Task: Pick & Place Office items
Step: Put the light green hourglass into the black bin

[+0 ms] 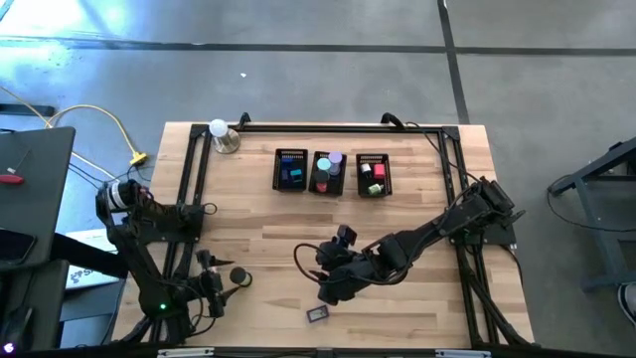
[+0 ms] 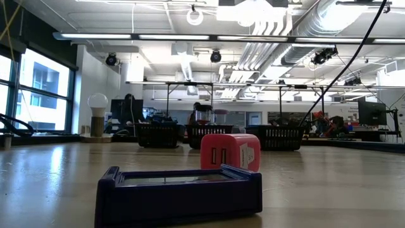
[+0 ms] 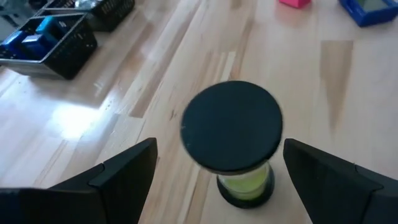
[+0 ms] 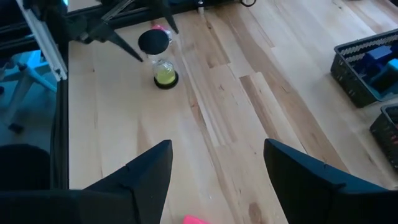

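One blue block (image 2: 178, 195), one pink block (image 2: 230, 152), three mesh bins (image 1: 291, 171).

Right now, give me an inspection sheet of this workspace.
Surface: wooden table, black frame.
Job's things: black-capped sand timer upright near the left claw; pink block and blue flat piece loose; other pieces in three mesh bins.
Clutter: white ball lamp at the back corner.
Grippers: left claw open around the timer, not touching; right claw open, empty.
Cables: yellow cable on the floor.
Surroundings: grey floor; open office behind.
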`<state>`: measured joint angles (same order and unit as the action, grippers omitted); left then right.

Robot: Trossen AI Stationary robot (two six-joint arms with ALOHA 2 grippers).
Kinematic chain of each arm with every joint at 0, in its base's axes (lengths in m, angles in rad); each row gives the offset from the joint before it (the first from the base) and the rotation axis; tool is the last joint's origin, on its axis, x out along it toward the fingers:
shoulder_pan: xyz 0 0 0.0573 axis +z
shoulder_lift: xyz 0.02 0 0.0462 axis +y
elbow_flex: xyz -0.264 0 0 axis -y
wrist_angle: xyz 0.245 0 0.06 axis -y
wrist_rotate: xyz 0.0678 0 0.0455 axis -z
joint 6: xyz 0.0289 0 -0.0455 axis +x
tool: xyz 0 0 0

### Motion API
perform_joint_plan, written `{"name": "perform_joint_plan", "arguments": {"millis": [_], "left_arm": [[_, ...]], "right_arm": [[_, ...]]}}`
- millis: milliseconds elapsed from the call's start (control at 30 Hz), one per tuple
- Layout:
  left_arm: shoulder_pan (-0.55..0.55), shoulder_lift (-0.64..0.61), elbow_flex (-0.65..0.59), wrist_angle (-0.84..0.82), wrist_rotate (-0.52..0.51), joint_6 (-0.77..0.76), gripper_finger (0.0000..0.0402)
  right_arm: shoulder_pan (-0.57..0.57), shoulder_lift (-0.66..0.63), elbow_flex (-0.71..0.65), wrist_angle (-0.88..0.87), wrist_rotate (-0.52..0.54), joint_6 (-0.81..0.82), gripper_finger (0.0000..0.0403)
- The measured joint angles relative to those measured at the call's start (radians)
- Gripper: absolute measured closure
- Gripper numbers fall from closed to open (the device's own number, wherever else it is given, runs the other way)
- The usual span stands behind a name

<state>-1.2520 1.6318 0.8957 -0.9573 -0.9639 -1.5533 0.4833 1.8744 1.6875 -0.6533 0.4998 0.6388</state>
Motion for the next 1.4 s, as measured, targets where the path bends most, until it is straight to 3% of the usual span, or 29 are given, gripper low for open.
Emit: {"name": "perform_joint_plan", "arguments": {"millis": [400, 800, 1400], "left_arm": [[-0.037, 0.000, -0.116, 0.126, -0.092, -0.153, 0.0063], [-0.036, 0.000, -0.206, 0.294, -0.145, -0.148, 0.0104], [-0.032, 0.001, -0.259, 0.389, -0.127, -0.067, 0.0109]], "right_arm": [[-0.002, 0.000, 0.000, 0.008, -0.007, -0.075, 0.0160], [-0.014, 0.000, 0.000, 0.008, -0.010, -0.120, 0.0160], [-0.013, 0.000, 0.000, 0.008, -0.012, -0.121, 0.0160]]}}
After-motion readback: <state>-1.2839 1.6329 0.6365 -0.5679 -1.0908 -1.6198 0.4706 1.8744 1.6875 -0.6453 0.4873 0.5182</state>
